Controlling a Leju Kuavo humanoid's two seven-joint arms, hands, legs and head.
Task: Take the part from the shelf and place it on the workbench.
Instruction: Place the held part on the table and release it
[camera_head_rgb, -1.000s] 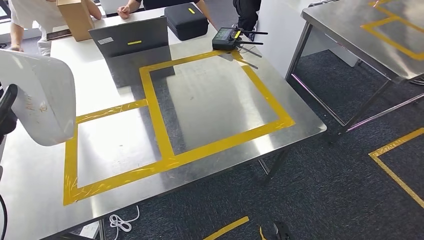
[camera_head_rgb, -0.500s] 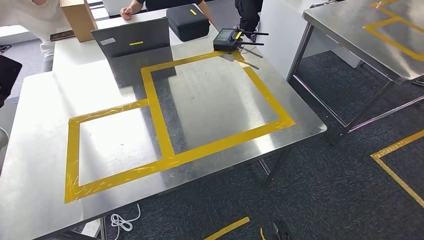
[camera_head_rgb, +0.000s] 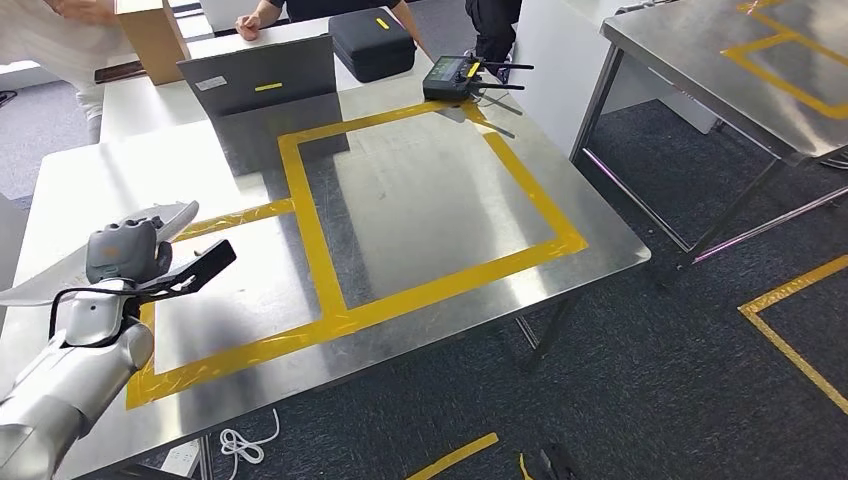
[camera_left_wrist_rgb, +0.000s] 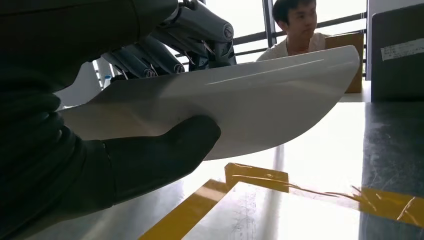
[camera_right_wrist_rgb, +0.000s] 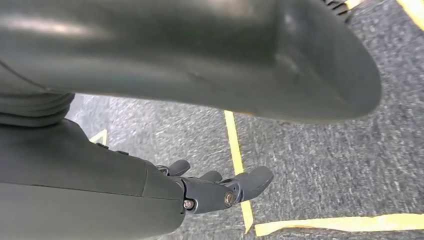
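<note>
I've got the left hand (camera_head_rgb: 125, 255) low at the left of the head view, out over the workbench (camera_head_rgb: 430, 200) near the smaller yellow tape square (camera_head_rgb: 145, 300), and it's carrying the part (camera_left_wrist_rgb: 240, 107), a thin white curved panel. In the left wrist view the grip reads clearly: the thick thumb (camera_left_wrist_rgb: 165, 150) presses against the panel's near face while the darker fingers (camera_left_wrist_rgb: 200, 30) wrap over its far edge, so the sheet is pinched between them near the middle of its long edge, with parts sticking out on both sides of the hand. From the head camera the panel pokes out on both sides of the hand, pale against the steel, lying fairly flat. I'd call it light and fairly stiff, probably a moulded plastic shell, smooth enough to slide in a pinch, and with that overhang it could lever or twist if I swing fast. A hold near the middle of the long edge helps balance it, and this one looks secure enough for a gentle set-down. I can't tell whether it's touching the table yet; it seems just above it. The right hand (camera_right_wrist_rgb: 220, 192) hangs over the carpet, fingers loosely apart, holding nothing. A laptop (camera_head_rgb: 265, 85) and a black case (camera_head_rgb: 372, 40) sit at the top of the frame, well away from my drop zone.
</note>
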